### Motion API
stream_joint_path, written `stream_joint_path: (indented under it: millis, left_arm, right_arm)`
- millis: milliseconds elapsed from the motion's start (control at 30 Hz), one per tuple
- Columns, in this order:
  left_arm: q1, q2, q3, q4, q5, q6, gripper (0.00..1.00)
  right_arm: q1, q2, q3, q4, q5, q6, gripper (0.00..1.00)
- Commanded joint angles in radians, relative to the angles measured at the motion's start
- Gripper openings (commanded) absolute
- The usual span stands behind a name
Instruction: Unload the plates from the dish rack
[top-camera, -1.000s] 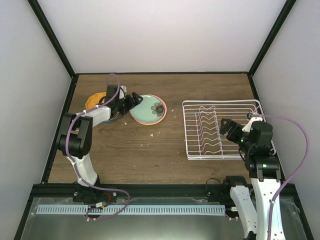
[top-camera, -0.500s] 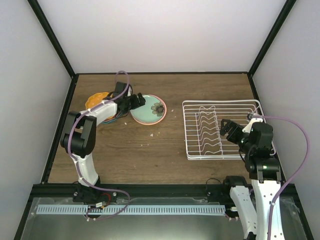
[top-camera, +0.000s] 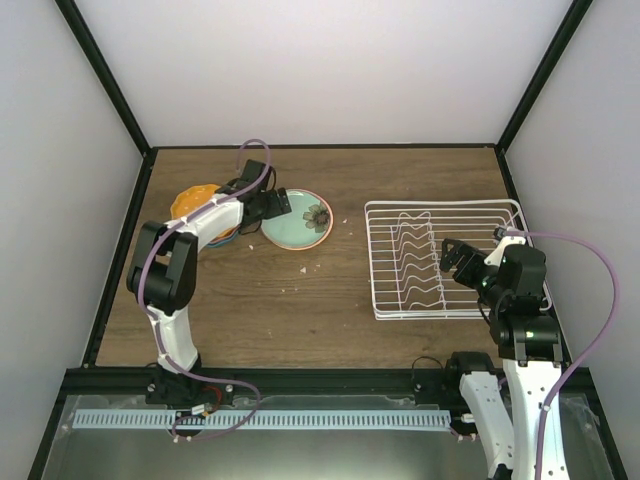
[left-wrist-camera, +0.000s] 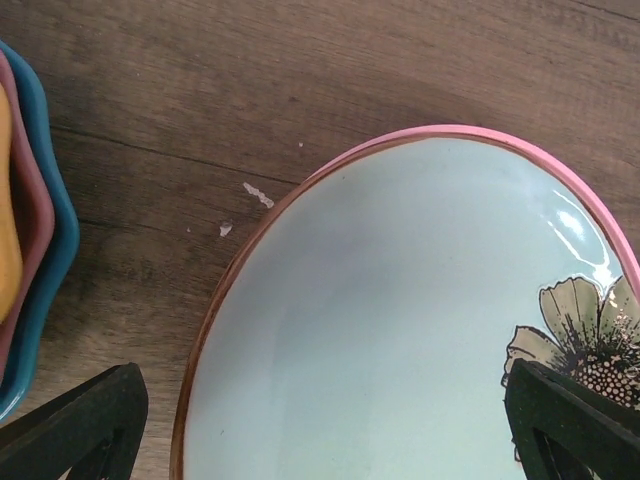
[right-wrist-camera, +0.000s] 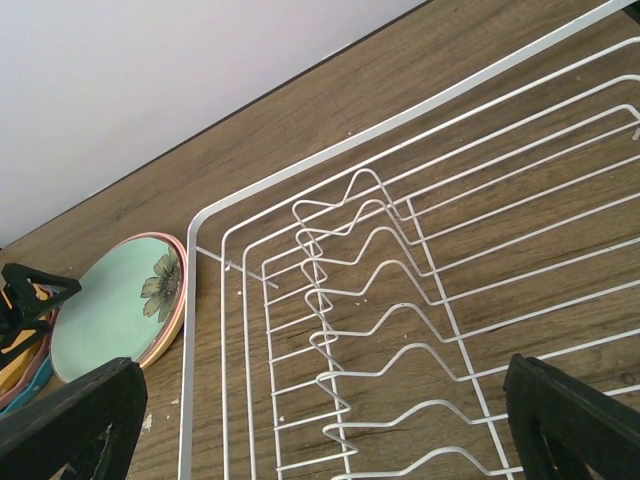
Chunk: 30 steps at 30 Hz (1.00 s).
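While both arms hang over the wooden worktop (top-camera: 330, 320), the plates lie in two low stacks in the upper left of the overhead frame, well apart from the dish rack (top-camera: 415, 258), which sits flat at centre right.

The mint green plate (top-camera: 297, 218), with its dark flower mark facing up, tops the stack nearer the rack. A pink edge runs around it, and the right wrist view shows layered pink and peach rims beneath the mint green plate (right-wrist-camera: 120, 315). Just to its left, the orange plate (top-camera: 195, 200) tops the second stack. In the left wrist view this stack shows at the left edge of the frame as orange, pink-maroon and teal scalloped rims (left-wrist-camera: 30, 250).

The left claw (top-camera: 278, 203) hovers at the left rim of the mint plate. Its dark fingers are spread wide at the bottom corners of its own camera's frame, gripping nothing. Below the left claw (left-wrist-camera: 320, 430) the plate's glazed face fills most of the view.

The right claw (top-camera: 452, 255) hangs over the right half of the rack, also spread wide and holding nothing. From the right claw (right-wrist-camera: 320, 430) the white wire dividers of the dish rack (right-wrist-camera: 370, 290) run across the frame.

A few pale crumbs (left-wrist-camera: 258, 194) dot the wood beside the mint plate.
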Motion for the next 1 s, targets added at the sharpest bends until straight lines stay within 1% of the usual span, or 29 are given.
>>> stream_joint_path:
  millis: [0,133,200,367,467,533,667,800,967]
  left_arm:
    - [-0.015,0.001,0.028,-0.037,-0.053,0.013,1.00]
    - [-0.019,-0.021,0.044,-0.023,-0.081,0.056,1.00]
    - [-0.020,-0.043,0.052,-0.007,-0.091,0.090,1.00]
    - [-0.020,-0.109,0.058,0.036,-0.083,0.170,1.00]
    - [-0.020,-0.166,0.025,0.097,-0.064,0.209,1.00]
    - [-0.020,-0.217,-0.008,0.140,-0.052,0.234,1.00]
    - [-0.019,-0.304,-0.072,0.206,-0.023,0.283,1.00]
    - [-0.020,-0.356,-0.107,0.210,-0.008,0.312,1.00]
    - [-0.042,-0.403,-0.136,0.226,0.028,0.380,1.00]
  right_arm:
    - [0.009,-0.014,0.021,0.002,0.007,-0.013,1.00]
    - [0.009,-0.004,0.027,0.003,-0.007,-0.015,1.00]
    - [0.009,0.014,0.033,0.006,-0.037,-0.027,1.00]
    - [0.009,0.137,0.041,0.044,-0.186,-0.038,1.00]
    - [0.011,0.239,0.055,0.079,-0.257,-0.014,1.00]
    - [0.011,0.281,0.068,0.102,-0.265,0.009,1.00]
    - [0.011,0.294,0.064,0.166,-0.266,0.027,1.00]
    - [0.011,0.321,0.039,0.196,-0.270,0.052,1.00]
    - [0.013,0.381,0.019,0.256,-0.349,0.057,1.00]
